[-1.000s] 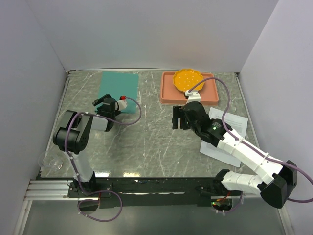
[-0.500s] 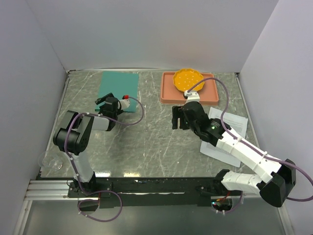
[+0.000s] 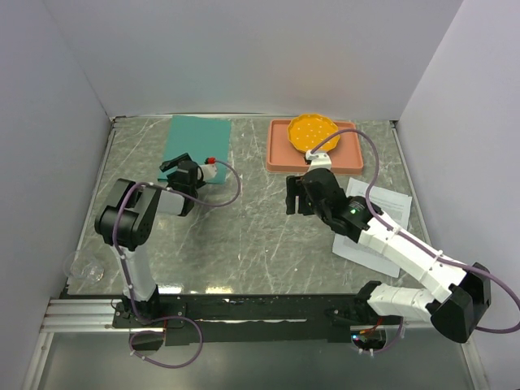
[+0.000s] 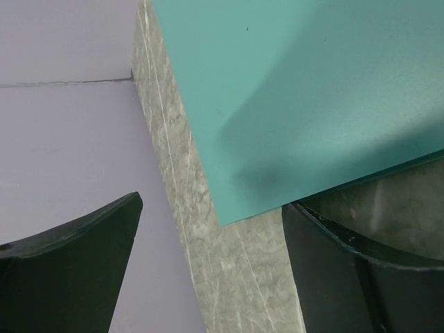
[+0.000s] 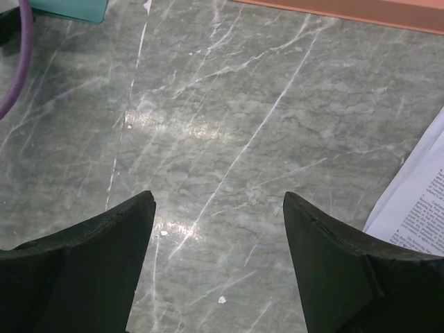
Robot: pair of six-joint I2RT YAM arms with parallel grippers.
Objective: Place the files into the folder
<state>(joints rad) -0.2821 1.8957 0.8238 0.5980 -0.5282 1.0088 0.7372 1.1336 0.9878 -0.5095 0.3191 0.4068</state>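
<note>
Teal-green flat rectangular folder (image 3: pixel 197 149) lying far-left on grey marble counter (image 3: pixel 244 236), long axis pointing away from arms, near corner showing between left fingers (image 4: pixel 361 277), spread apart. White printed paper files (image 3: pixel 394 199) lying right, just beside right fingers (image 5: pixel 347 270), also standing apart, holding nothing.

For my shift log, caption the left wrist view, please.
Open left gripper, empty, framing a corner of the teal folder lying on the grey marble table.
</note>
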